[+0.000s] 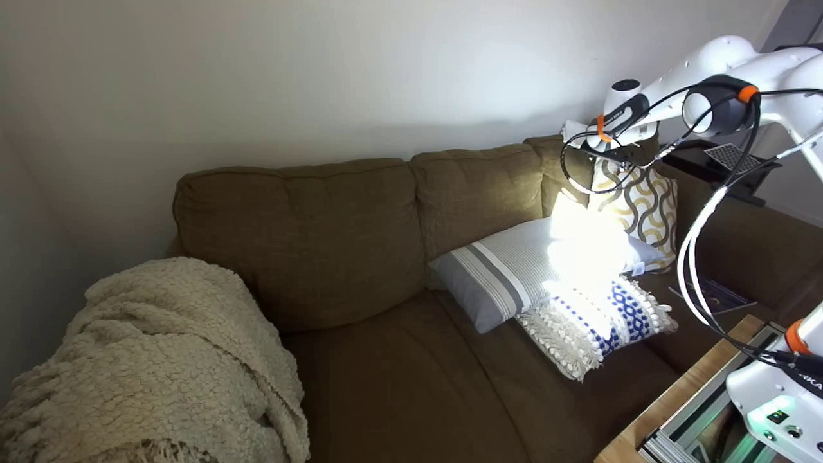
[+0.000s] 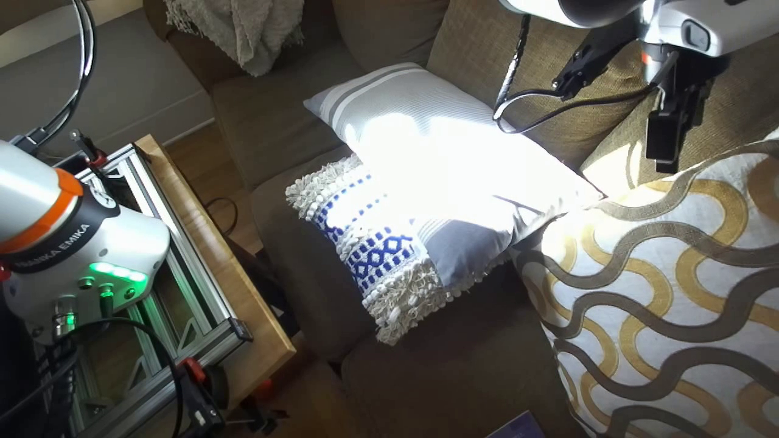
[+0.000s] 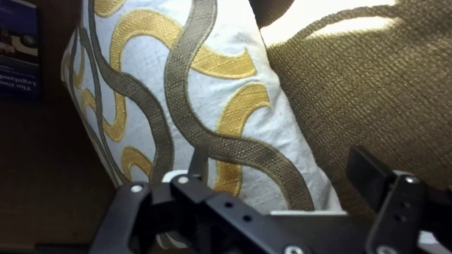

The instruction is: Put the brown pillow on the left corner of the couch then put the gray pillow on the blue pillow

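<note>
"Why does that gripper (image 3: 278,155) hold its fingers (image 3: 369,178) apart?"

"To straddle the brown pillow (image 2: 663,286), I'd guess; its edge shows between them. Whether they touch it, I can't tell."

"What holds that pillow upright?"

"It seems to lean on the back of the couch (image 1: 321,238), in the corner."

"And the gray pillow (image 1: 524,257)?"

"Lies partly over the blue pillow (image 1: 604,325), which probably props it up."
</note>
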You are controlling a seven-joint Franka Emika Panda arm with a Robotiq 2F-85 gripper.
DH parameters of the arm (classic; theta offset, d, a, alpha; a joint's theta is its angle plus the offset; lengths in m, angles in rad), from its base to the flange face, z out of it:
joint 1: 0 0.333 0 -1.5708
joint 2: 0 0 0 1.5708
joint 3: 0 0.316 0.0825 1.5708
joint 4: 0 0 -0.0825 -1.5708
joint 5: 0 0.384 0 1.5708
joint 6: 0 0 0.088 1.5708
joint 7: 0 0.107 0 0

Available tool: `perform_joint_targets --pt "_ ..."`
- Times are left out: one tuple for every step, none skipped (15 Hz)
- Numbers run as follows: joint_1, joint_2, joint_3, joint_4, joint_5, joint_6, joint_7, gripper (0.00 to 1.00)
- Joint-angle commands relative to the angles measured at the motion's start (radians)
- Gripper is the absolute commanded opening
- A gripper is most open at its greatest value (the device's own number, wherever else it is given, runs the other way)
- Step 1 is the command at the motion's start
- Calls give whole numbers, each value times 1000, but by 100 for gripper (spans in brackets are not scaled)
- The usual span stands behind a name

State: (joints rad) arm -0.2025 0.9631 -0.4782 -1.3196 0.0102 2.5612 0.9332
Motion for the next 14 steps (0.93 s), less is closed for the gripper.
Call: perform_joint_targets --pt "22 126 -73 105 -45 17 153 100" --pt "19 156 -89 136 -57 4 182 100" --pt "13 180 -97 160 -68 -5 202 100" --pt "13 198 -111 178 -85 -15 216 100" --pt "9 227 -127 204 -96 -13 236 100" --pt "6 251 -146 228 -111 -6 252 100" --pt "-8 274 -144 253 -114 9 252 100" --pt "-16 298 -148 281 -116 11 260 100" --pt "-24 319 -149 303 -118 16 261 100" --pt "-32 340 -150 331 -121 12 262 94" --pt "-40 358 -151 354 -124 7 260 74" --pt "-45 374 -158 376 -131 4 256 68" --pt "-52 384 -162 390 -134 4 254 58" --pt "-45 387 -185 386 -127 14 243 51"
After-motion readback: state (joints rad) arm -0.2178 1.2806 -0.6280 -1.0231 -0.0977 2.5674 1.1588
